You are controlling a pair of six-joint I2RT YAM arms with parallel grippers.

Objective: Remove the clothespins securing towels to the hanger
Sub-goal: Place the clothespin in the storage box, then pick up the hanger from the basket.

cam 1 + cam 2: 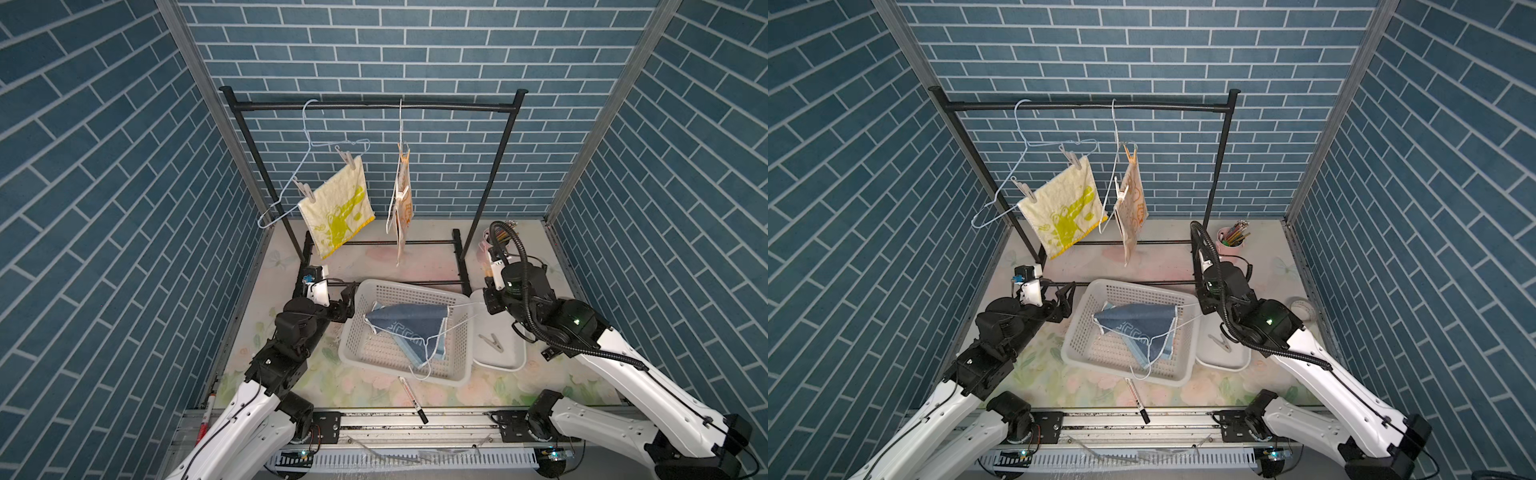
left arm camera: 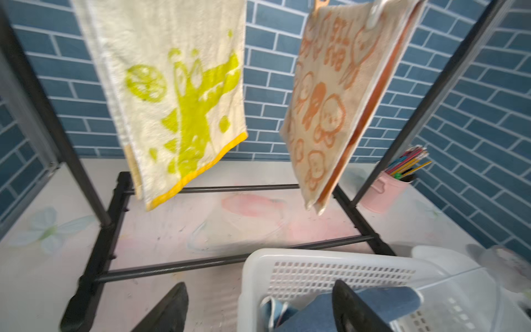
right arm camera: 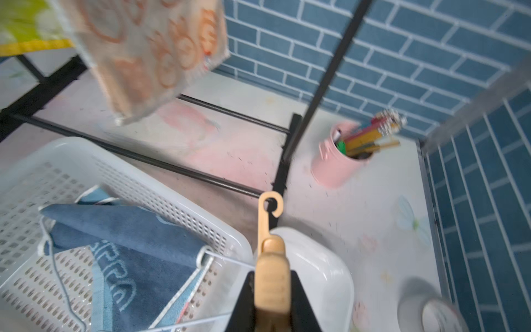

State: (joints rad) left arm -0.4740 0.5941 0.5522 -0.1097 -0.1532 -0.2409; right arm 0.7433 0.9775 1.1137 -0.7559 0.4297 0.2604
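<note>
A yellow towel (image 1: 337, 214) hangs on a pale blue hanger (image 1: 291, 195), held by two pale clothespins (image 1: 347, 160) (image 1: 305, 192). An orange towel (image 1: 1133, 208) hangs on a white hanger, with a tan clothespin (image 1: 1130, 154) and a white one (image 1: 1122, 194) on it. A blue towel (image 1: 405, 322) and its white hanger lie in the basket (image 1: 415, 291). My left gripper (image 2: 260, 284) stands open at the basket's left rim. My right gripper (image 3: 271, 273) is shut on a tan clothespin (image 3: 270, 258) above the white tray (image 1: 505, 361). One grey clothespin (image 1: 491, 343) lies in that tray.
The black rack (image 1: 374, 106) spans the back, with its foot bars on the table. A pink cup of pencils (image 1: 1231, 245) stands at the back right. A marker pen (image 1: 412, 397) lies at the front edge. A white roll (image 1: 1302, 309) sits by the right wall.
</note>
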